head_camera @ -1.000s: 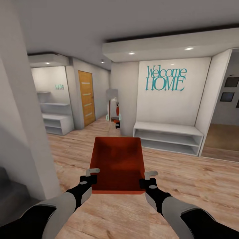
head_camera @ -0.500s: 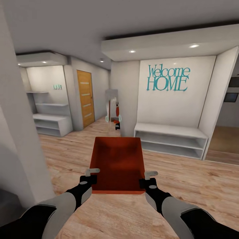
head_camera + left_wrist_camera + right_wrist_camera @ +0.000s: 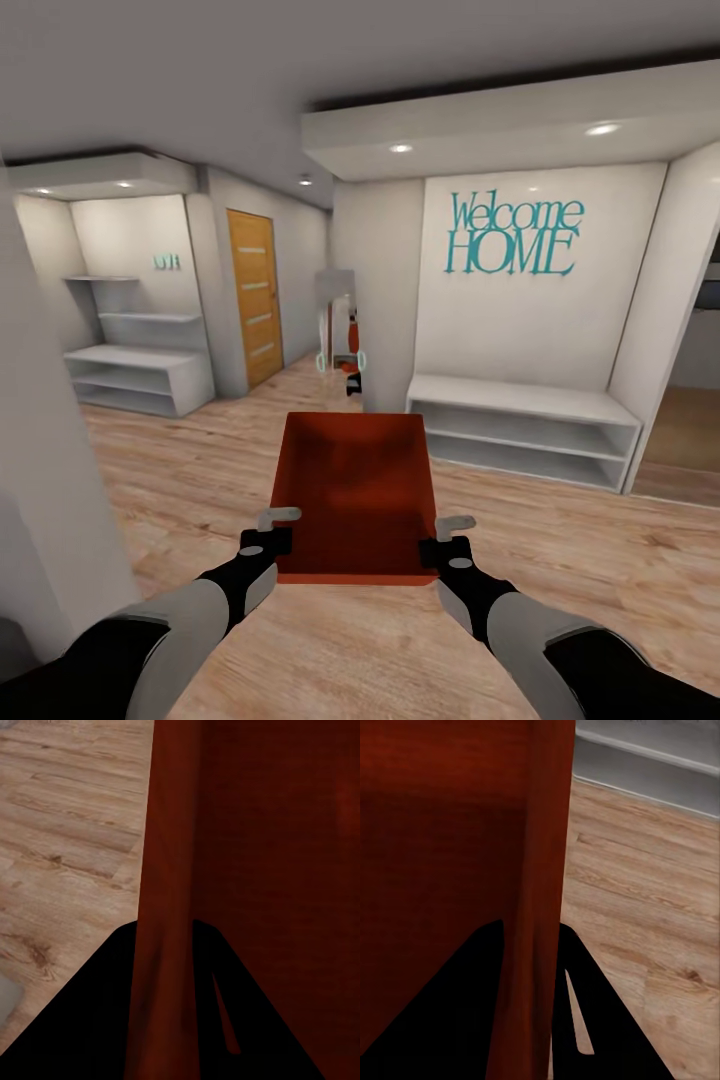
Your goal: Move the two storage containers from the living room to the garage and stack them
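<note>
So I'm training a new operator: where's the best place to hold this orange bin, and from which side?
By its two long side walls near the close end, one gripper per side, as here: the left gripper and right gripper each pinch a thin upright wall of the bin, keeping it level.

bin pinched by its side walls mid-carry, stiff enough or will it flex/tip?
Probably stiff: the storage container sits level between the left gripper and right gripper, without visible sag. Likely light, since it is open-topped, thin-walled and looks empty. Its smooth walls could slip; the fingers clamp only a narrow wall strip.
</note>
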You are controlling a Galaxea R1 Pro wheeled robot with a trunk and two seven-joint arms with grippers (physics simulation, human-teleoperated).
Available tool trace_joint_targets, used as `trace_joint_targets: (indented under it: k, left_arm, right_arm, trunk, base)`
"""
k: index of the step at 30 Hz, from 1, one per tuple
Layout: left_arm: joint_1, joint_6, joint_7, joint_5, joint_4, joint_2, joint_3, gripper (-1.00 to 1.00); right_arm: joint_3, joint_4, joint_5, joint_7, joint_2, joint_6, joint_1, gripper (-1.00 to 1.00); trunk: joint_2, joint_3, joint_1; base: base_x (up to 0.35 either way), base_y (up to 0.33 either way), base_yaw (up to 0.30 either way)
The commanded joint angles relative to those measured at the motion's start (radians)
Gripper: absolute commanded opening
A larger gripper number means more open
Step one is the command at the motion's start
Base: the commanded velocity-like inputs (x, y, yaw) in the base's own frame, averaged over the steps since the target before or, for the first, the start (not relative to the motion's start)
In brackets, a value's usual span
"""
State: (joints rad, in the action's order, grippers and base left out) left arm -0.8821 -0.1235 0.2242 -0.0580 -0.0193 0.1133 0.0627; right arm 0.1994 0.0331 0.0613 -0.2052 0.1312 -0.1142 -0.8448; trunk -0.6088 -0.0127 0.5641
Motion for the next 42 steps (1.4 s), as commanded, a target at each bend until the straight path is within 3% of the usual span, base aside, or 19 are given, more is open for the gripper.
trace_joint_targets:
  k: [1, 9, 24, 42]
  left_arm:
    - [-0.001, -0.024, 0.018, 0.0, -0.004, 0.0, -0.029, -1.0]
    - [-0.001, -0.024, 0.018, 0.0, -0.004, 0.0, -0.029, -1.0]
    - [-0.001, -0.024, 0.018, 0.001, -0.004, 0.0, -0.029, -1.0]
    - [-0.001, -0.024, 0.018, 0.0, -0.004, 0.0, -0.029, -1.0]
  right_arm:
    - [-0.002, -0.006, 0.023, -0.006, 0.002, -0.005, 0.0, -1.0]
    - [-0.002, -0.006, 0.023, -0.007, 0.002, -0.005, 0.0, -1.0]
    - [-0.002, -0.006, 0.023, -0.008, 0.001, -0.005, 0.0, -1.0]
    - [-0.002, -0.006, 0.023, -0.006, 0.002, -0.005, 0.0, -1.0]
  trunk:
    - [-0.001, -0.001, 0.001]
    - [-0.001, -0.001, 0.001]
    - [-0.001, -0.001, 0.001]
    - [-0.001, -0.001, 0.001]
  base:
    - [0.323, 0.0, 0.0]
    - [0.322, 0.0, 0.023]
    - [0.322, 0.0, 0.234]
    - [0.322, 0.0, 0.011]
